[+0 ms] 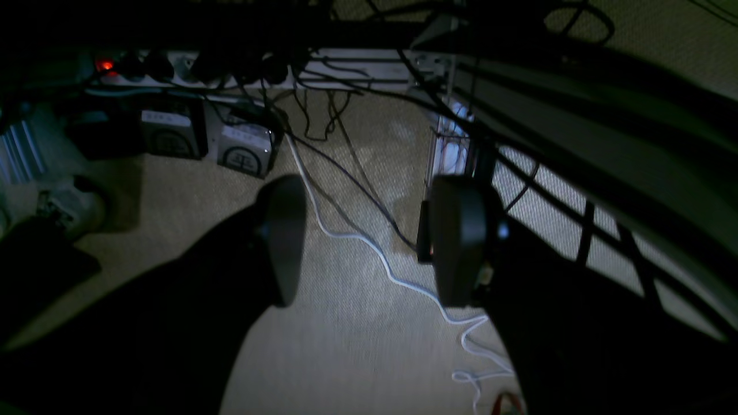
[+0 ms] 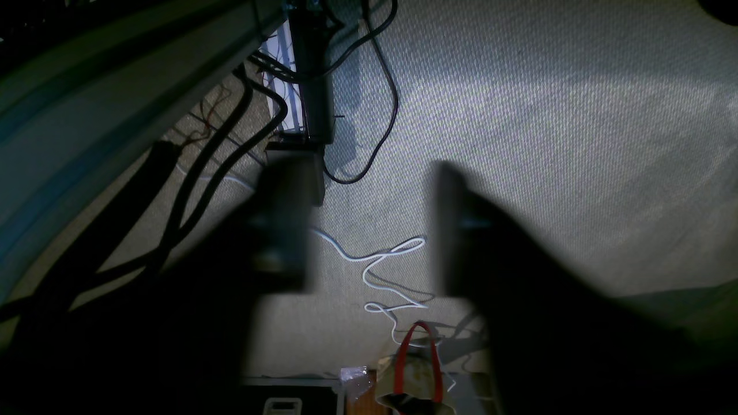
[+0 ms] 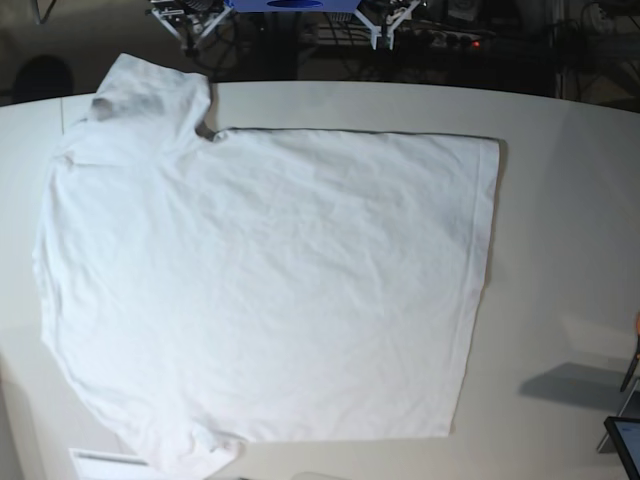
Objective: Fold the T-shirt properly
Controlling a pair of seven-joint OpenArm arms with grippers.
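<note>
We seem to be in a robotics lab: a white worktop (image 3: 560, 190), woven beige carpet (image 2: 548, 115) strewn with loose cables (image 1: 369, 190), a power strip (image 1: 190, 66) with a red light, and boxy power supplies (image 1: 245, 151) underneath, though dimness obscures details.

T-shirt (image 3: 265, 290) running off the base view's bottom edge, one sleeve partly cut off there, right gripper (image 2: 369, 230) showing only as a dark blur, red-handled bag (image 2: 416, 369) below it getting cropped, boxes (image 1: 207, 141) beyond the left gripper (image 1: 369, 242) sitting too dim to read
</note>
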